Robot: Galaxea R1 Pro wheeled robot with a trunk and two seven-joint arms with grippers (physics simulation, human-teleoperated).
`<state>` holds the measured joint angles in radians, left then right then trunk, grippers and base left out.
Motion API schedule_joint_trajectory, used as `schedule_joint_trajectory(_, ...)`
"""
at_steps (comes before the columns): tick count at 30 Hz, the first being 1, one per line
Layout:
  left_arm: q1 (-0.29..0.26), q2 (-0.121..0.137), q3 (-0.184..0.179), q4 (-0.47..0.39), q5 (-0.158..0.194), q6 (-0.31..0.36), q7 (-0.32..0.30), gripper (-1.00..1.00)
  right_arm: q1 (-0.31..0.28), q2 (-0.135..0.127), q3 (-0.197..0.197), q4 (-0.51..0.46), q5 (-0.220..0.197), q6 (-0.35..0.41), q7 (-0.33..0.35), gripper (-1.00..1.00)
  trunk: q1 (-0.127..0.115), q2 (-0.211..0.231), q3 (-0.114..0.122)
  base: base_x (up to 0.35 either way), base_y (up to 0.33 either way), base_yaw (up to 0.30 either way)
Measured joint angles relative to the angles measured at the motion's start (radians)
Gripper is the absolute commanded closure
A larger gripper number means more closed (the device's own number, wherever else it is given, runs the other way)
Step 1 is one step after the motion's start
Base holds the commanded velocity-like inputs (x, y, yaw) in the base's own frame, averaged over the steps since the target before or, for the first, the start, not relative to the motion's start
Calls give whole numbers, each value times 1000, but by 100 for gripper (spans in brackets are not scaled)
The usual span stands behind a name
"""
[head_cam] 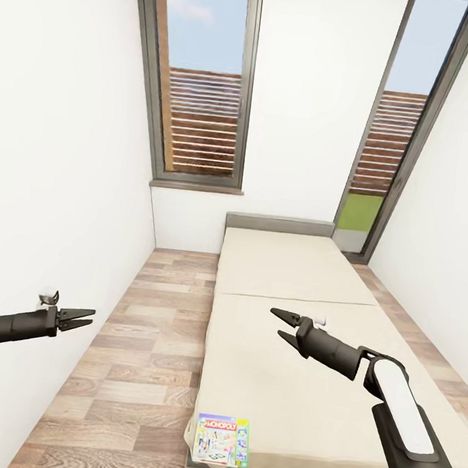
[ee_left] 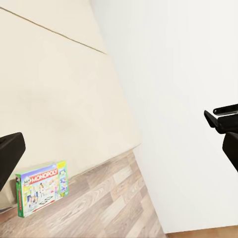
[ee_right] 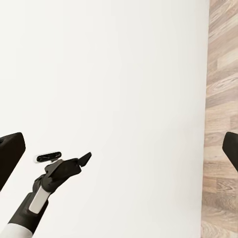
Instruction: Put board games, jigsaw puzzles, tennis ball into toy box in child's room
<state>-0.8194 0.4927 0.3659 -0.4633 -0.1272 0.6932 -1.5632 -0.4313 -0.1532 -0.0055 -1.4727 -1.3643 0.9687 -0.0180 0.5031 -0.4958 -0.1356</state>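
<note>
Both arms end in a matte black cylindrical forearm; right arm's glossy white upper shell (head_cam: 397, 399) set on a dark grey link; slim black two-fingered left gripper (head_cam: 87, 318) and matching right gripper (head_cam: 282, 324), fingers tapering to points; small white-grey wrist fitting (head_cam: 49, 295).

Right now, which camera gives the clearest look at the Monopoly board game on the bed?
The left wrist view: the Monopoly box lies flat at the bed's near corner, its whole cover facing the camera. The head view also catches it, but smaller. The right wrist view faces the wall and floor instead.
</note>
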Motion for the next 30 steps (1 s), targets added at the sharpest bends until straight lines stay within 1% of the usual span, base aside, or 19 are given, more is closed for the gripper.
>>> schedule_joint_trajectory(2, 0, 0, 0, -1, 0, 0, 0, -100, 0, 0, 0, -1, -1, 0, 0, -100, 8, -14, -6, 0, 0, 0)
schedule_joint_trajectory(11, 0, 4, 1, -1, -1, 9, 0, -100, 0, 1, 0, 2, -3, 0, 0, -100, 8, -14, -6, 0, 0, 0)
schedule_joint_trajectory(23, 0, 1, -2, -1, -6, 14, 0, -100, 0, 6, 0, 13, 1, -2, 0, -100, 54, -98, -44, -30, 0, 0)
schedule_joint_trajectory(30, 0, 0, -1, -1, -6, 19, 0, -100, 1, 10, -3, 91, 2, -4, -1, -100, 81, -147, -66, -5, 0, 0)
